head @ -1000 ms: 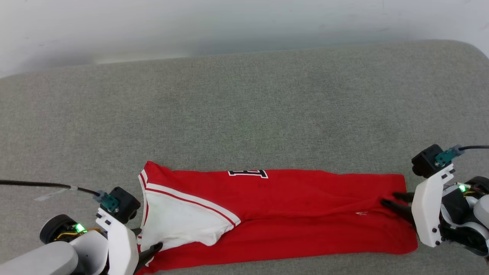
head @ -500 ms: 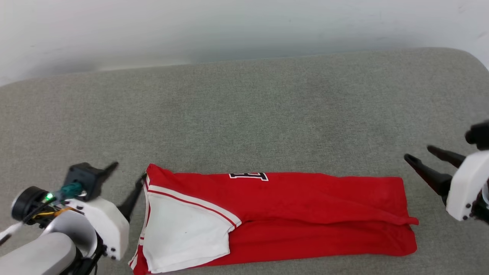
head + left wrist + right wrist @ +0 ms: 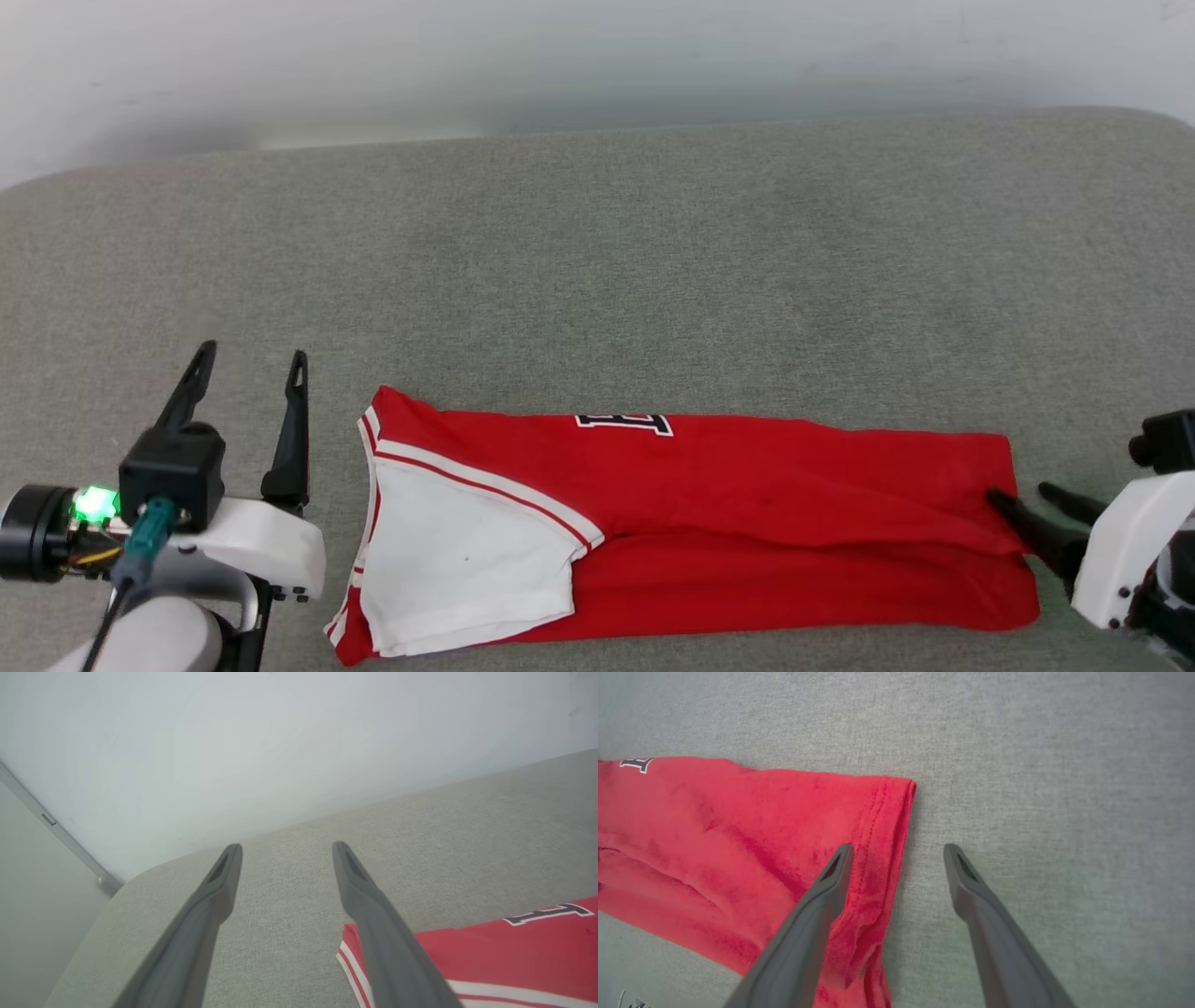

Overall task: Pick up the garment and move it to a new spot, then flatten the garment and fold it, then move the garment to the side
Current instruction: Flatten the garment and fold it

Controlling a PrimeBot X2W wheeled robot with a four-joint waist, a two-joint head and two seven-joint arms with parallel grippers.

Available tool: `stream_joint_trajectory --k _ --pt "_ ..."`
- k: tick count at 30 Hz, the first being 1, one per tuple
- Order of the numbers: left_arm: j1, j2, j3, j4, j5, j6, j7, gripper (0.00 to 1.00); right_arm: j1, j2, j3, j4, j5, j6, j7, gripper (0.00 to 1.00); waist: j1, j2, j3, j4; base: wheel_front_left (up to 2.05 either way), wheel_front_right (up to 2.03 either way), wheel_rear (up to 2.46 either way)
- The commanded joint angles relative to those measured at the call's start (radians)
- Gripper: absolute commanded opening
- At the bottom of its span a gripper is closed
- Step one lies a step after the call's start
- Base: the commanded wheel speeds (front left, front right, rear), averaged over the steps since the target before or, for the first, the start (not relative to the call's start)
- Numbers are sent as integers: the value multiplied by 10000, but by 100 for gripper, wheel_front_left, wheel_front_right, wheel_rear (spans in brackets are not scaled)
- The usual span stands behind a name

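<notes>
Left gripper and right gripper, 2 in all, gape empty; 1 garment lies folded lengthwise.

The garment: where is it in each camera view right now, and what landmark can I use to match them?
Head view: the garment lies across the lower middle, white sleeve at left, hem at right.
Left wrist view: its sleeve end sits in the lower right corner.
Right wrist view: its hem end covers the left half.
Shared landmark: the black-and-white lettering on its far edge.
</notes>
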Motion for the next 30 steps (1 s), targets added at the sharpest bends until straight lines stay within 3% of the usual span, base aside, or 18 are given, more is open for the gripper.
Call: stream_joint_trajectory --k 1,8,13,19,20,22,30 --pt "409 -167 314 -78 433 197 -62 100 203 187 -42 51 77 -5 62 100 0 0 62 48 0 0 0" --pt "2135 -1634 2332 -375 2368 623 -57 100 827 880 65 146 572 -5 628 100 0 0 203 179 0 0 0" --pt "3289 -2861 3783 -494 3612 424 -58 100 1088 1345 277 238 689 -2 839 100 0 0 244 218 0 0 0" --pt "4411 -4366 4998 -655 5045 -115 -58 100 1023 1707 493 283 607 11 928 100 0 0 220 243 0 0 0" --pt "4545 -4574 5138 -629 5249 -219 -58 100 991 1742 506 283 597 12 930 56 0 0 214 252 0 0 0" --pt "4776 -5084 5439 -595 5624 -385 -59 100 924 1785 511 271 578 14 892 0 0 0 200 277 0 0 0" --pt "5410 -6454 6422 -460 6833 -983 -59 100 559 1280 135 248 411 -6 479 0 0 0 37 362 0 0 0"
